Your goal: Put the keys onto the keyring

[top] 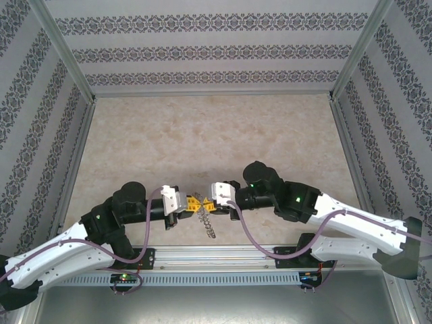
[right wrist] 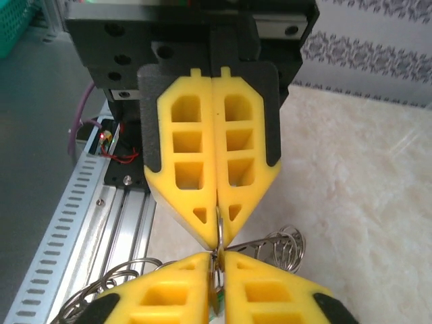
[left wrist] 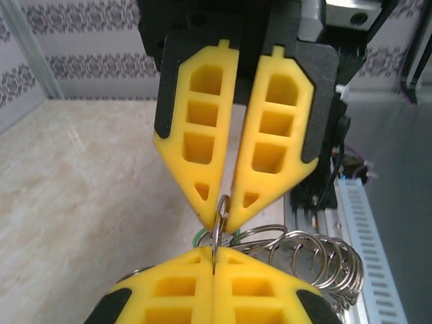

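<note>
My two grippers meet tip to tip well above the near middle of the table. The keyring [left wrist: 218,235] stands edge-on between them, a thin metal ring. My left gripper [left wrist: 214,262] is shut on its near edge. The right gripper [left wrist: 223,217] sits loosely around its far edge, fingertips almost closed. In the right wrist view the right gripper [right wrist: 218,262] has the keyring [right wrist: 218,244] in its narrow gap, and the left gripper [right wrist: 220,233] clamps it from above. A green bit of the keys [right wrist: 218,298] shows in that gap; whether it is gripped I cannot tell. Wire loops [top: 210,227] dangle below.
Wire loops [left wrist: 322,260] hang beside the fingers towards the slotted metal rail [left wrist: 368,236] at the table's near edge. Patterned walls [top: 216,40] enclose the beige table [top: 216,128] on three sides. A teal basket [right wrist: 17,17] sits beyond the rail.
</note>
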`<state>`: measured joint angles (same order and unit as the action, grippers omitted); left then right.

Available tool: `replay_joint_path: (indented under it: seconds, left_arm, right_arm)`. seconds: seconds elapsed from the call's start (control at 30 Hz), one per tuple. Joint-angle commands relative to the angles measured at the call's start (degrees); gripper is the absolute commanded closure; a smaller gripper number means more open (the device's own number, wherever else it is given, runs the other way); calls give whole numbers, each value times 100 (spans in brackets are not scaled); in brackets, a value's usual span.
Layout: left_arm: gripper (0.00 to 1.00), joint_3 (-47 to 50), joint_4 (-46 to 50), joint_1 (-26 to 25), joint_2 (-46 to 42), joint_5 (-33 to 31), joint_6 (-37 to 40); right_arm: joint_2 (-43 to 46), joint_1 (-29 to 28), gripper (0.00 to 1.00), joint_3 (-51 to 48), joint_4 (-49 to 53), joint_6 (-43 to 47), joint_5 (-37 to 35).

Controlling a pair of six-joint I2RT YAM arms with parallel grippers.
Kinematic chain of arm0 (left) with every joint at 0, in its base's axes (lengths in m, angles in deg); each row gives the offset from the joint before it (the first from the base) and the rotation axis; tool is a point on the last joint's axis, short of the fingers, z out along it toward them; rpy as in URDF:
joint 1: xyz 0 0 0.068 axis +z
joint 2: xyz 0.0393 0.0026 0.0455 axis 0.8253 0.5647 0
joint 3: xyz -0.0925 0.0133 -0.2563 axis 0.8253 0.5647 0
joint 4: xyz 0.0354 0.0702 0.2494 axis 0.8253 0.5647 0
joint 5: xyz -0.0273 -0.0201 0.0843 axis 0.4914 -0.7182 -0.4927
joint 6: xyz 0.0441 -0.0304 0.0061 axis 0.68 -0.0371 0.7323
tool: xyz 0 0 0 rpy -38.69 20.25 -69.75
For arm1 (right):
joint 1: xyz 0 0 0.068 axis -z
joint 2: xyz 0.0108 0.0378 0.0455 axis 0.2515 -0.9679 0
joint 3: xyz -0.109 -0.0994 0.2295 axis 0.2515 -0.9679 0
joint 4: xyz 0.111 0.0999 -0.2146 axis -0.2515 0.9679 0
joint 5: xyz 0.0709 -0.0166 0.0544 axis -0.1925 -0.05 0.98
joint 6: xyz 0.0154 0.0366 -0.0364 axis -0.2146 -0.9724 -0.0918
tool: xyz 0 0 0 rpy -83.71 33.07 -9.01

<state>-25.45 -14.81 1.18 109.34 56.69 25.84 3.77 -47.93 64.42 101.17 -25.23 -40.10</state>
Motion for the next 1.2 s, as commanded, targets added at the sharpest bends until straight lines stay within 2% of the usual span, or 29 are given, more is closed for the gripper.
replay_joint_path:
  seconds: [0.0, 0.13, 0.2, 0.3, 0.37, 0.5, 0.6, 0.67, 0.77, 0.8, 0.83, 0.97, 1.07, 1.17]
  left_arm:
    - [100, 230, -1211, -48, -144, 312, -412]
    - [100, 465, -1703, -49, -228, 457, -535]
    - [100, 600, -1988, -44, -267, 517, -610]
    - [100, 695, -2260, -49, -237, 603, -701]
    - [100, 678, -2184, -49, -186, 581, -682]
    - [100, 282, -1132, -50, -76, 285, -393]
    - [85, -209, -31, -45, 154, 17, -1]
    - [81, -497, 462, -51, 360, -105, 246]
    - [85, -791, 852, -54, 698, -116, 474]
    - [89, -849, 907, -50, 797, -129, 510]
    - [98, -876, 937, -53, 883, -136, 541]
    - [100, -774, 663, -51, 869, -96, 444]
    - [100, -432, -71, -50, 526, 23, 169]
    - [100, -14, -1100, -50, 283, 354, -220]
  right_arm:
    - [204, -56, 85, -223, -364, -242, 298]
    - [246, -59, 81, -324, -464, -323, 308]
    - [247, -50, 82, -344, -507, -337, 310]
    - [167, -37, 86, -324, -561, -354, 238]
    - [71, -15, 98, -247, -509, -324, 208]
    - [9, -17, 100, -87, -243, -180, -234]
    - [-103, -17, 100, 92, 141, 10, -537]
    - [-235, -35, 100, 271, 392, 136, -603]
    - [-383, -92, 100, 499, 617, 268, -637]
    - [-416, -117, 100, 558, 666, 296, -636]
    - [-454, -142, 100, 620, 722, 325, -641]
    - [-457, -264, 100, 653, 829, 434, -815]
    - [-228, -276, 99, 421, 604, 328, -641]
    - [69, -265, 87, 46, 48, 61, -253]
